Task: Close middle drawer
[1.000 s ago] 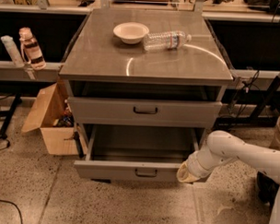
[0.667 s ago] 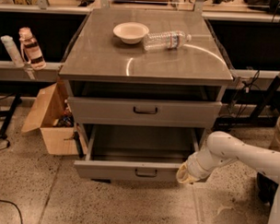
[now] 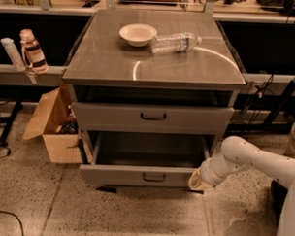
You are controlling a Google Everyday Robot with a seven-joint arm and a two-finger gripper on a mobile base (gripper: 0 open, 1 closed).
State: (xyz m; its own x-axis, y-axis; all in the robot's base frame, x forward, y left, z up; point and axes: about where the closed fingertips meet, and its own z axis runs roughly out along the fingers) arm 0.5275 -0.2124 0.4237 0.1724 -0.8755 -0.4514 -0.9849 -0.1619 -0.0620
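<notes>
The middle drawer [image 3: 121,176] is pulled far out of the grey cabinet [image 3: 154,66]. Its plain front faces me with a small dark handle [image 3: 154,177] at the centre, and its inside looks dark and empty. Above it is the top drawer [image 3: 113,118], whose front stands slightly out. The lowest drawer is hidden beneath the open one. My gripper [image 3: 196,182] is at the end of the white arm [image 3: 248,160] that comes in from the right. It is low, right at the right end of the middle drawer's front.
A white bowl [image 3: 138,34] and a clear plastic bottle [image 3: 175,43] lying on its side are on the cabinet top. An open cardboard box [image 3: 52,126] stands on the floor to the left. Two bottles [image 3: 33,50] sit on a ledge at the left. Cables [image 3: 265,90] hang at the right.
</notes>
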